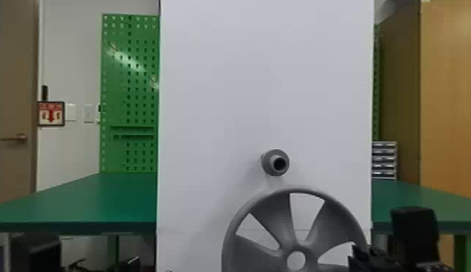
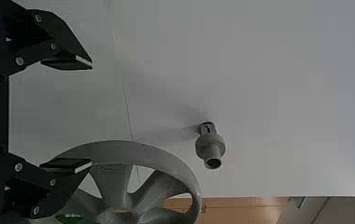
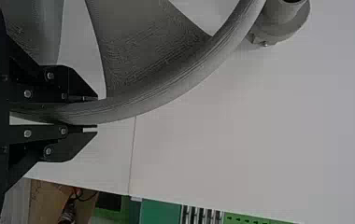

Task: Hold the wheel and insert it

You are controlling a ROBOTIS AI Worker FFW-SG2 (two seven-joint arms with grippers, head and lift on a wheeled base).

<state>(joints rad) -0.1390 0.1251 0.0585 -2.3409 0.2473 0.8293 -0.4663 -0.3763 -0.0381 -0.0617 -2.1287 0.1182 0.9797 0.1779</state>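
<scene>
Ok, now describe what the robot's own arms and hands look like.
The left hand and right hand match: black, each with two flat, angular fingers carried on jointed links. Round, silvery screw heads dot the joints, and a thin pale strip shows near the fingertips. The right arm is black too, with a blocky, round-cornered housing.

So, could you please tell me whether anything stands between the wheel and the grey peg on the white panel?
Nothing visible does: the wheel, gripped by the right hand, is below the peg in the head view.
</scene>
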